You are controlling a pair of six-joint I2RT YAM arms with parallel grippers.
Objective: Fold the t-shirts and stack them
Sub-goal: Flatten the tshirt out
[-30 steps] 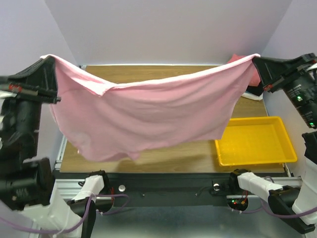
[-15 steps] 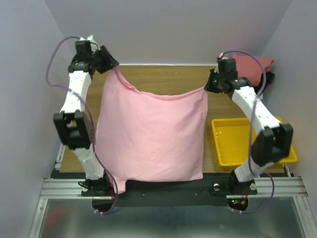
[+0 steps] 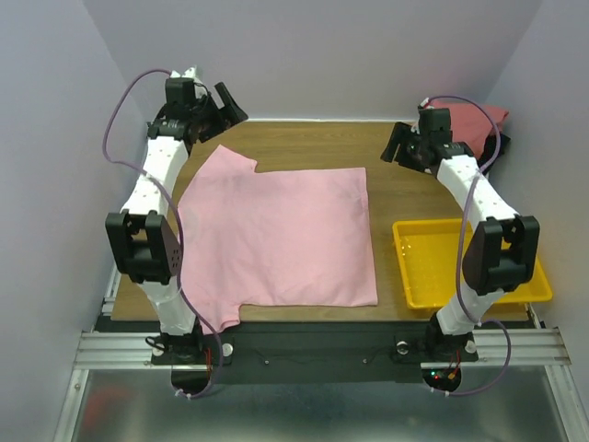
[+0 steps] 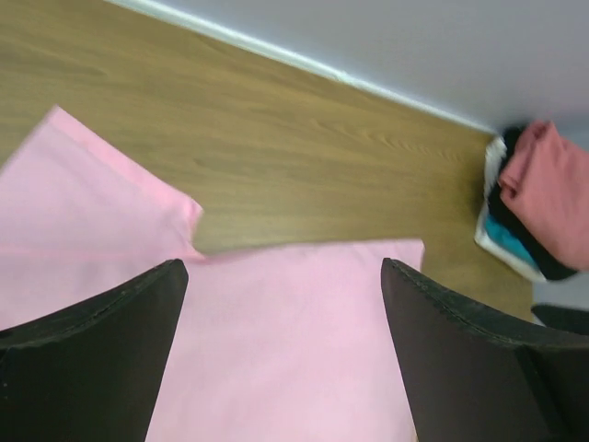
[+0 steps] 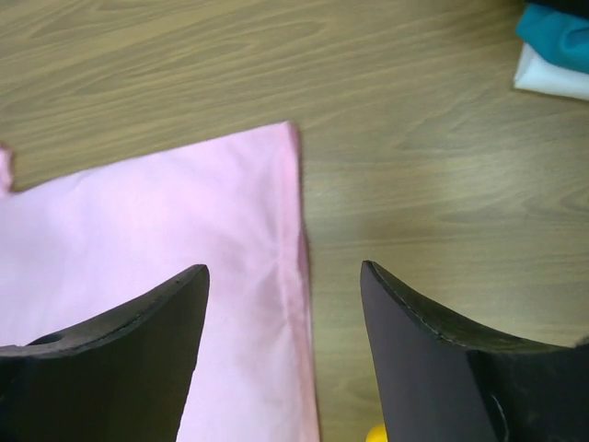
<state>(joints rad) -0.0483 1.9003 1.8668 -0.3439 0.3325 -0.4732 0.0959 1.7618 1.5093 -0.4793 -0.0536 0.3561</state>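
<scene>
A light pink t-shirt (image 3: 276,235) lies spread flat on the wooden table, one sleeve at its far left corner and its near left corner hanging over the front edge. My left gripper (image 3: 228,99) hovers open above the shirt's far left corner, and the left wrist view shows pink cloth (image 4: 294,350) below the empty gap of that gripper (image 4: 283,267). My right gripper (image 3: 396,145) stands open above the far right corner. In the right wrist view the shirt's edge (image 5: 290,239) runs under that gripper (image 5: 283,269). A pile of folded t-shirts (image 3: 479,122), dusty red on top, sits at the far right.
A yellow tray (image 3: 515,285) stands at the near right, beside the pink shirt's right edge. The pile (image 4: 534,198) shows red, black and teal layers against the back wall. Bare wood (image 3: 304,138) lies between the two grippers at the back.
Both grippers held the pink shirt up by its top corners, swung it back over the table, then opened. The shirt dropped and now lies flat.
</scene>
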